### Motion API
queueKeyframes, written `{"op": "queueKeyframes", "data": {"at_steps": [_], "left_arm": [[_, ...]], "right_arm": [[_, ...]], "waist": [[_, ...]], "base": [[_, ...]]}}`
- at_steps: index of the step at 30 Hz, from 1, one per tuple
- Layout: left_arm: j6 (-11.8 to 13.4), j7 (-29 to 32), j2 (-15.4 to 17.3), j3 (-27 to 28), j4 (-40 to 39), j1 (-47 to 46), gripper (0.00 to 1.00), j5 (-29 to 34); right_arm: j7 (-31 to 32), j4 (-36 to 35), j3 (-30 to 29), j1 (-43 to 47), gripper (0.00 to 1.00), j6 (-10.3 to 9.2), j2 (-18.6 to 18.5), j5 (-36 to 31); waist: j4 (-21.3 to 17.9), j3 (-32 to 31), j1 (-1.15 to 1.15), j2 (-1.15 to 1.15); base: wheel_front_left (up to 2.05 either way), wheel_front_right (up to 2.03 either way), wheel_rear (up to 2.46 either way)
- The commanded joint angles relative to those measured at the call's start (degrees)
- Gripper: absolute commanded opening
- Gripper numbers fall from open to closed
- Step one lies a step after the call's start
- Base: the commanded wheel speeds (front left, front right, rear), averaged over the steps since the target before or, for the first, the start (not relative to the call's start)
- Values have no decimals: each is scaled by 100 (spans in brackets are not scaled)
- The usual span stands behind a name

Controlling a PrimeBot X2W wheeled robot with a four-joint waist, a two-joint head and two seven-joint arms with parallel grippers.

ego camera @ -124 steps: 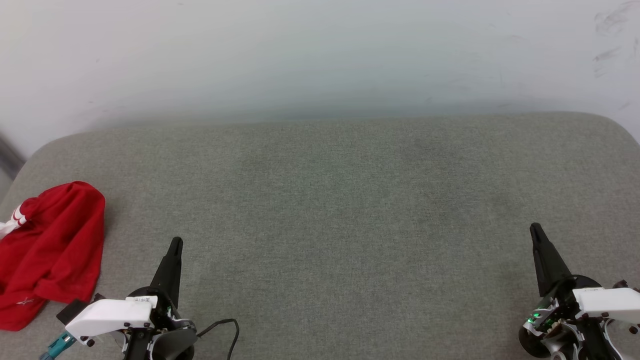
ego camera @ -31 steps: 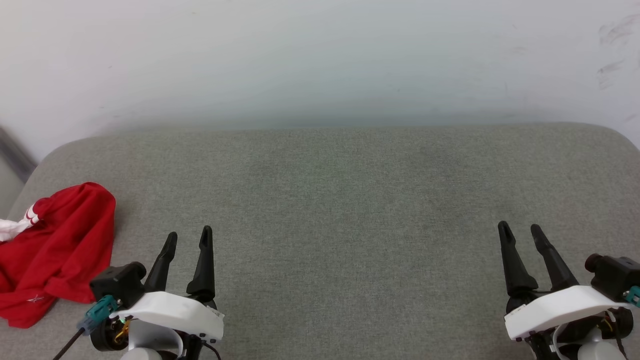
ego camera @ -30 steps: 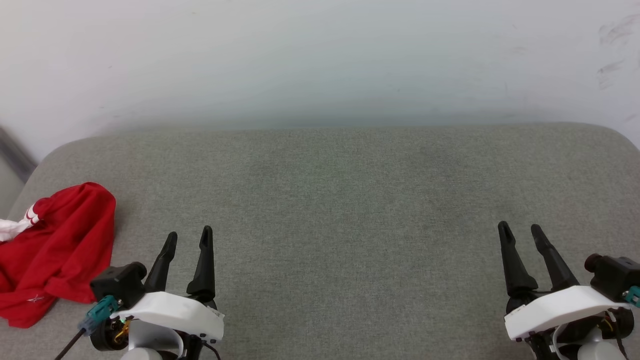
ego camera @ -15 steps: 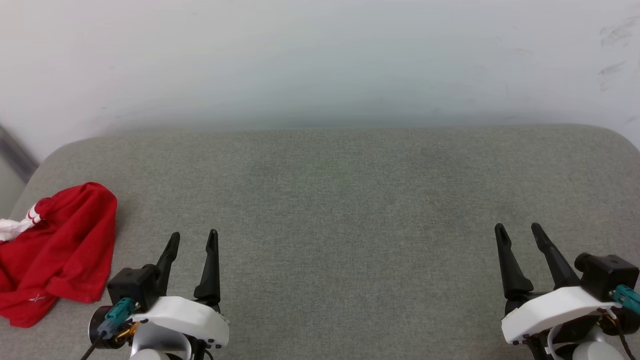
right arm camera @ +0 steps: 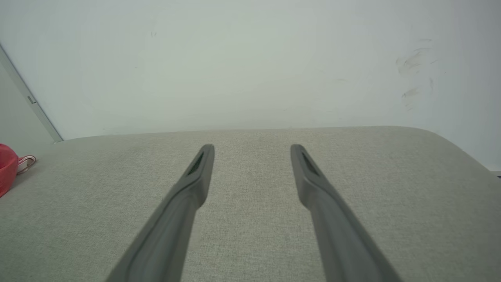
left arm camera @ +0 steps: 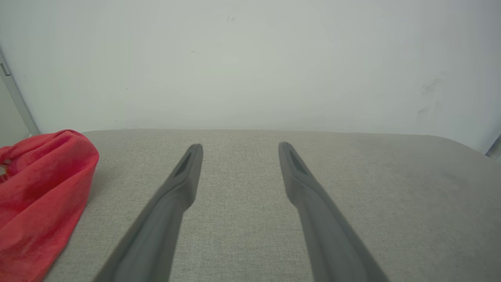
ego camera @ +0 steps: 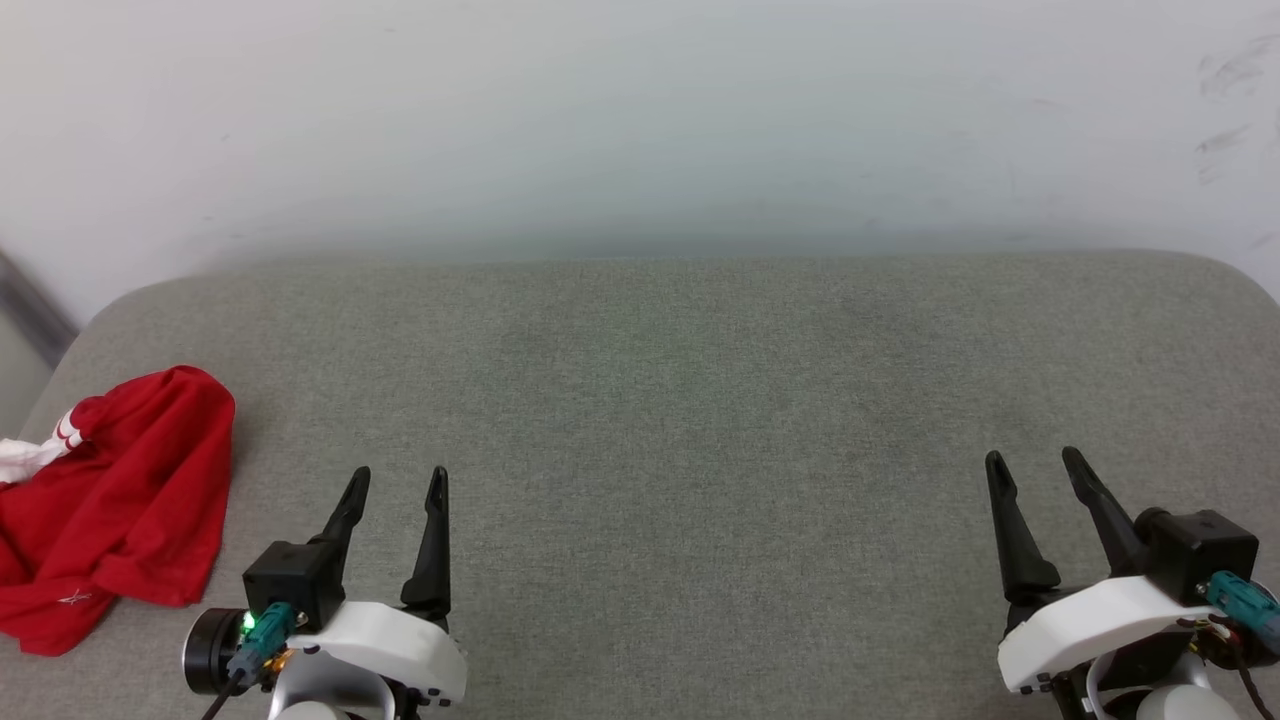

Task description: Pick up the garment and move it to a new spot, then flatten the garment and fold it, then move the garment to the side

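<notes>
The garment [ego camera: 110, 510] lies crumpled in a red heap at the far left edge of the grey cushion, a bit of white and striped trim showing at its left side. My left gripper [ego camera: 398, 478] stands open to its right, a short gap away, with nothing between its fingers. In the left wrist view the garment [left arm camera: 39, 196] bulges at the left, beside the open left gripper [left arm camera: 238, 145]. My right gripper [ego camera: 1032, 460] is open and empty at the lower right. The right wrist view catches a sliver of the garment [right arm camera: 7, 168] at its left edge, far from the right gripper [right arm camera: 252, 147].
The grey fabric cushion [ego camera: 680, 400] spreads wide between the two grippers, with rounded far corners. A pale wall [ego camera: 640, 110] rises right behind it. A dark strip [ego camera: 30, 300] runs down the wall at the far left.
Both grippers went from shut to open and both wrists rolled over. Over the last second the left gripper drifted slightly right and toward the lower edge. The garment has not moved.
</notes>
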Motion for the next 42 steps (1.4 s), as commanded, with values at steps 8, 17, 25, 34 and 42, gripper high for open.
{"op": "queueKeyframes", "data": {"at_steps": [8, 17, 25, 34, 42], "left_arm": [[-109, -120, -75, 97, 104, -98, 100, 237], [-225, -220, -153, 212, 158, -131, 100, 511], [-286, -296, -216, 309, 216, -185, 100, 775], [-317, -284, -229, 503, 244, -167, 100, 806], [-345, -284, -250, 659, 223, -142, 100, 796]], "right_arm": [[-64, -28, -14, 23, 100, 0, 66, -336], [-134, -58, -63, 28, 100, 0, 106, -664], [-182, -160, 16, 34, 100, 0, 127, -875], [-204, -194, 218, -14, 100, -1, 132, -731], [-211, -250, 431, -56, 100, -1, 135, -673]], "waist": [[11, -5, 0, 0], [112, 5, 0, 0], [561, -2, 0, 0], [1385, -17, 0, 0], [2109, 13, 0, 0]], "base": [[0, 0, 0], [0, 0, 0], [0, 0, 0], [0, 0, 0], [0, 0, 0]]}}
